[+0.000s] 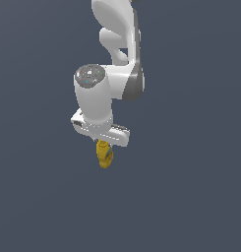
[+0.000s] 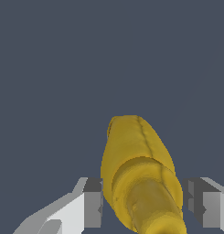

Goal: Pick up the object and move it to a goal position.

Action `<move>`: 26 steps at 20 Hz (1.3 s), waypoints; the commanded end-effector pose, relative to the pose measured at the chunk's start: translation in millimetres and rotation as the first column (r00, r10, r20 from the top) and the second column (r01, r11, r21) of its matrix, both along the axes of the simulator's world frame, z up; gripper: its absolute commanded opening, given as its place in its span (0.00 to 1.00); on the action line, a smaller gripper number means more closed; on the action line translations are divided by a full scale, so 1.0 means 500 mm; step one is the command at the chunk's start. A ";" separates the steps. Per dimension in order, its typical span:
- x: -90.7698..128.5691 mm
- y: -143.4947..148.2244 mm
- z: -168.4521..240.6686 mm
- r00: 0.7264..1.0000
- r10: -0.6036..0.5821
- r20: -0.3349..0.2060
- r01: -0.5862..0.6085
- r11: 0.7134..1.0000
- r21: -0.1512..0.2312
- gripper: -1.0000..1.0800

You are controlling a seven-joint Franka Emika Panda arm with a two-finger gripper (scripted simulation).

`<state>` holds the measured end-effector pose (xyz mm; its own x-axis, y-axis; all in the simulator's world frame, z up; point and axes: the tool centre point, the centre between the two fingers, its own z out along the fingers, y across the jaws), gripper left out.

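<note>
Exterior and wrist views of my arm [image 1: 117,54] over the plain dark surface [image 1: 38,197]. My pincer [image 2: 143,201] points straight down, and the bottle [image 1: 105,154] hangs below my white hand; in the exterior view the fingers themselves are hidden behind the hand and the bottle, so the grip has to be read from the wrist view. There the yellow bottle [image 2: 138,169] fills the gap between my two fingers [image 2: 91,203], its narrower capped end towards the camera and its broad body pointing away, towards the surface. The finger on one side looks to be pressed against the bottle's flank; on the other side a thin dark strip seems to remain between pad and bottle, so I judge, rather than see outright, that my pincer is closed on the bottle. A bluish patch shows on the bottle's side in the exterior view only. Whether the bottle's lower end touches the surface or hangs clear of it I cannot tell, as no shadow or edge marks the contact. No goal marker appears in either view. I judge the grasp to be made and the carry to the goal not yet done; the lumpy, tapering body could slip or swing between flat pads, which argues for a steady, slow transfer
</note>
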<state>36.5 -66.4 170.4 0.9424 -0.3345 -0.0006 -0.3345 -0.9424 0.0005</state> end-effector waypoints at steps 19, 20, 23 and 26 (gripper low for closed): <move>-0.108 -0.016 0.166 1.000 0.000 0.001 0.000 1.000 0.001 0.00; -0.119 -0.018 0.183 1.000 0.000 0.001 0.000 1.000 0.001 0.00; -0.153 -0.023 0.236 1.000 0.000 0.001 0.000 1.000 0.001 0.00; -0.188 -0.029 0.292 1.000 0.000 0.001 0.000 1.000 0.001 0.00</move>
<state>-49.7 -79.2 298.0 0.9423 -0.3347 -0.0088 -0.3347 -0.9423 0.0013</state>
